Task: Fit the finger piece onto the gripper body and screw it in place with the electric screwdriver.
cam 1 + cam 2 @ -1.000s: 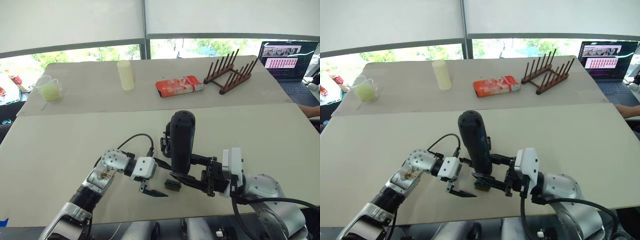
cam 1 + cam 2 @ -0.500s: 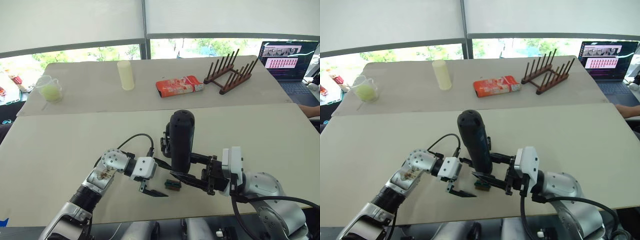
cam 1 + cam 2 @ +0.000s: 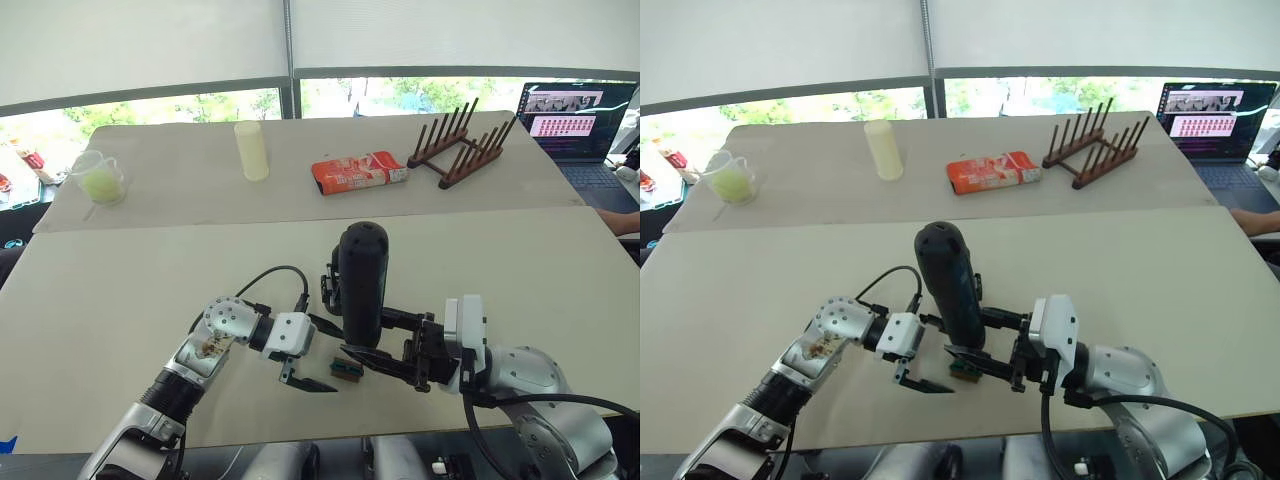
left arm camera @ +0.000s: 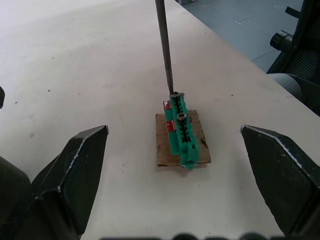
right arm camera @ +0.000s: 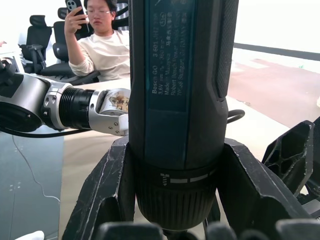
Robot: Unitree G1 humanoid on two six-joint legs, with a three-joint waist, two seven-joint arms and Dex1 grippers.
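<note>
Screwdriver parked upright on the little green block, basically nothing moved since a second ago

Head views: right gripper [image 3: 385, 345] is clamped around the electric screwdriver [image 3: 361, 282], holding it upright near the front edge of the desk [image 3: 120, 290], same spot as a second ago; left gripper [image 3: 305, 355] sits just beside it with fingers spread, holding nothing, also unchanged. Far side of the desk has a cup [image 3: 99, 177], a pale cylinder [image 3: 251, 150], a red packet [image 3: 358, 172] and a wooden rack [image 3: 462, 147]. Left wrist view: both fingers wide apart, and between them a green block [image 4: 182, 131] on a brown card [image 4: 181, 144], the screwdriver's thin bit touching the block's far end. Right wrist view: fingers pressed on the screwdriver barrel, a person [image 5: 107, 47] seated behind with a phone
</note>
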